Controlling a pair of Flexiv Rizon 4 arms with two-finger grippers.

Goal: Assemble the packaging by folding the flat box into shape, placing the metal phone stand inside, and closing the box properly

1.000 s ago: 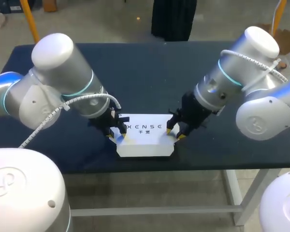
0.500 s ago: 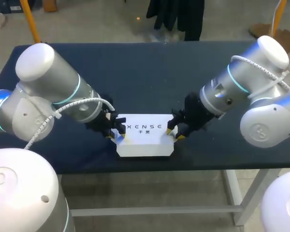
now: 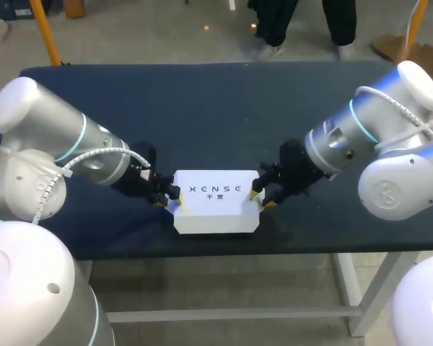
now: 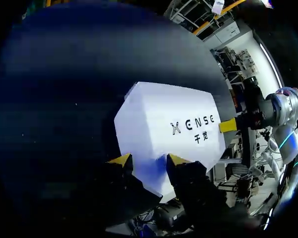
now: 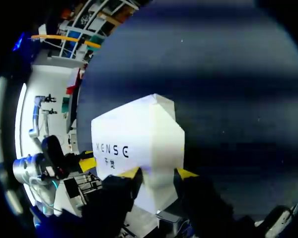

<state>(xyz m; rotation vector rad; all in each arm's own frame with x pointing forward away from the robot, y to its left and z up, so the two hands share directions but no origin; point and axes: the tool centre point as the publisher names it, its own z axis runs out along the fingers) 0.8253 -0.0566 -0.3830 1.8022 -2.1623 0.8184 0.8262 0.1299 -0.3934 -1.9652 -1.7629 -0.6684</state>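
Observation:
A white printed box (image 3: pixel 216 209) lies folded and closed near the table's front edge. My left gripper (image 3: pixel 169 197) is at its left end and my right gripper (image 3: pixel 260 199) at its right end. In the left wrist view the box (image 4: pixel 174 124) has its near corner edge between the yellow tips of the left gripper (image 4: pixel 149 159), which stands open against that end. The right wrist view shows the same at the other end: box (image 5: pixel 134 139), open right gripper (image 5: pixel 159 173) straddling its corner edge. No metal phone stand is in sight.
The dark blue table (image 3: pixel 224 108) stretches bare behind the box. The front edge (image 3: pixel 216 245) runs just below the box. My two arms flank the box from both sides.
Both arms' upper links have swung outward, the left one more, while the gripper tips stay at the box's ends. The box has not moved.

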